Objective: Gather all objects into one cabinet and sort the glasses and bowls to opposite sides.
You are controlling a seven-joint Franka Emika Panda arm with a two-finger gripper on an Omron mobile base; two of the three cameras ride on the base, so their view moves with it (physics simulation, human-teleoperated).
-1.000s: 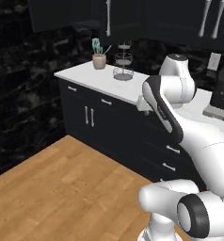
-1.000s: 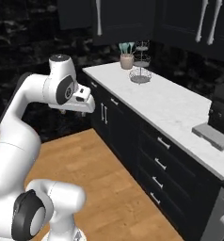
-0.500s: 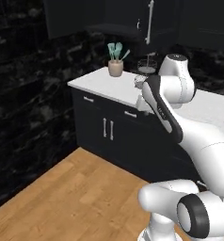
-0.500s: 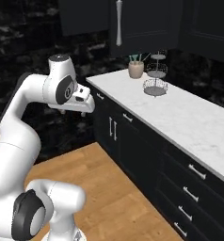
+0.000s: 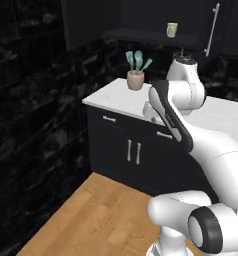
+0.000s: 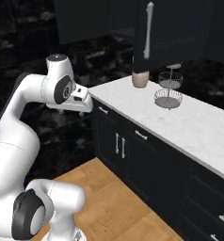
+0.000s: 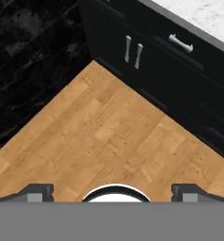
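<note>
- The base has driven along the counter (image 6: 189,123); the open cabinet (image 5: 141,22) now looks closer.
- A pale cup (image 5: 172,29) sits on its shelf.
- The gripper (image 7: 111,190) has its fingers spread wide, holding nothing, over the wooden floor (image 7: 104,136).

A white marble-patterned countertop (image 5: 122,98) runs along the top of black base cabinets with small silver pulls (image 5: 133,152), against a dark stone wall. Near its left end stands a tan pot of teal utensils (image 5: 136,76), close to the back edge. In the right base view the same countertop (image 6: 189,127) carries a three-tier silver wire stand (image 6: 169,92), set just beside the pot (image 6: 140,79) and a little nearer the front.

Above the counter, a dark shelf (image 5: 151,36) inside the black upper wall cabinet holds one small pale cup (image 5: 172,29), standing upright.

Below, a warm plank wooden floor (image 7: 109,136) meets the cabinet fronts.
</note>
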